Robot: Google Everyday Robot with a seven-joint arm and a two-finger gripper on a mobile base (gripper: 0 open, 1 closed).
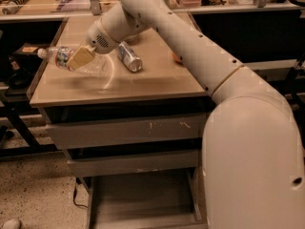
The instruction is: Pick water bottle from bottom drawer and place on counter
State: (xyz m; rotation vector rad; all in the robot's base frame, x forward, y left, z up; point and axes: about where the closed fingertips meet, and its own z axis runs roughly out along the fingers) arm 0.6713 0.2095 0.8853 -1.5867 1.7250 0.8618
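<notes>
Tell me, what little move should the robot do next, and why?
Probably lower the gripper a little to lay the water bottle on the counter. It grips the bottle sideways just above the counter's left side, apart from the silver can.

Cream rounded arm (190,46), tan fingers (81,57) over counter (143,85)

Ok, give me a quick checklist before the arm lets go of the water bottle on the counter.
1. Gripper clamped on the water bottle: ok, a pad lies across it.
2. Bottle fully over the counter: not ok, its cap end looks past the edge.
3. Bottle resting on the counter: cannot tell.
4. Silver can apart from the bottle: ok.
5. Bottom drawer emptied: ok, the visible floor is bare.
</notes>
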